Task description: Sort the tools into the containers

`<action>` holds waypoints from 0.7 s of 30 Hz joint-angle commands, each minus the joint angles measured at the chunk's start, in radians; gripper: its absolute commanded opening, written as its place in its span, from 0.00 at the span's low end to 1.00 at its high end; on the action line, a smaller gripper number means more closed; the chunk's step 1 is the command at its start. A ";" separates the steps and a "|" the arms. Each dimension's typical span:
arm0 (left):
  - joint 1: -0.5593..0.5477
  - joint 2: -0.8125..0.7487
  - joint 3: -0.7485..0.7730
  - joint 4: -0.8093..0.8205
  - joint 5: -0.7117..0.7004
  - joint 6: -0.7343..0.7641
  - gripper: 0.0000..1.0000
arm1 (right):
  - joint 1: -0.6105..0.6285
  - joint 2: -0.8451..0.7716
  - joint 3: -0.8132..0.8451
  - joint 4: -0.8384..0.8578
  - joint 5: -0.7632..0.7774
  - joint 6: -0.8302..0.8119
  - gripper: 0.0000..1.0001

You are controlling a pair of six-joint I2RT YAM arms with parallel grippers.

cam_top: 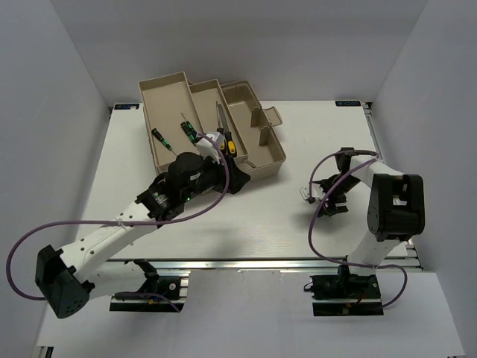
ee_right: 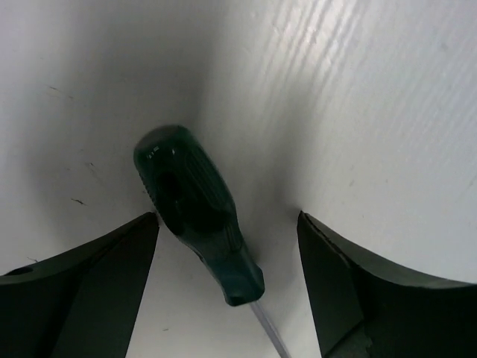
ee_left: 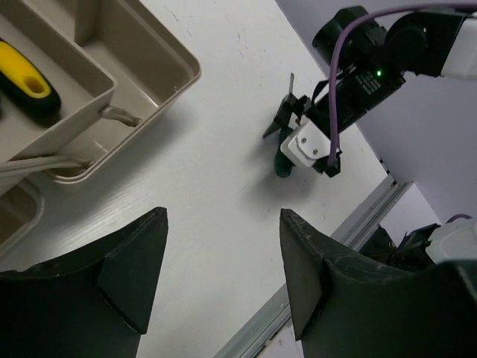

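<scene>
The beige toolbox [cam_top: 268,160] stands open at the back of the table, its trays [cam_top: 165,101] folded out. In the trays lie two green-and-black screwdrivers [cam_top: 160,139] and two yellow-and-black screwdrivers [cam_top: 229,143] [ee_left: 26,82]. My left gripper [cam_top: 237,179] [ee_left: 223,212] hovers open and empty over bare table just in front of the toolbox corner [ee_left: 149,104]. A dark green screwdriver [ee_right: 197,216] lies flat on the table, loose between the fingers of my open right gripper [ee_right: 226,216] [cam_top: 309,198]. Neither finger touches it.
The metal rail of the table's front edge [ee_left: 328,253] runs well in front of my left gripper. My right arm [ee_left: 358,74] with its purple cable is low over the table at the right. White walls enclose the table on three sides.
</scene>
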 commanded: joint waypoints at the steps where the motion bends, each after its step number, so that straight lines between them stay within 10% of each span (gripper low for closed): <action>1: -0.004 -0.080 0.004 -0.052 -0.082 -0.016 0.71 | 0.035 0.036 -0.003 -0.007 0.045 -0.262 0.76; 7: -0.002 -0.203 0.086 -0.276 -0.404 -0.156 0.74 | 0.036 0.098 0.049 -0.076 0.124 -0.201 0.12; 12: 0.008 -0.335 0.103 -0.454 -0.674 -0.266 0.70 | 0.021 0.069 0.116 -0.113 -0.032 -0.116 0.00; 21: 0.011 -0.413 0.092 -0.764 -0.874 -0.541 0.68 | 0.137 0.089 0.559 -0.081 -0.519 0.741 0.00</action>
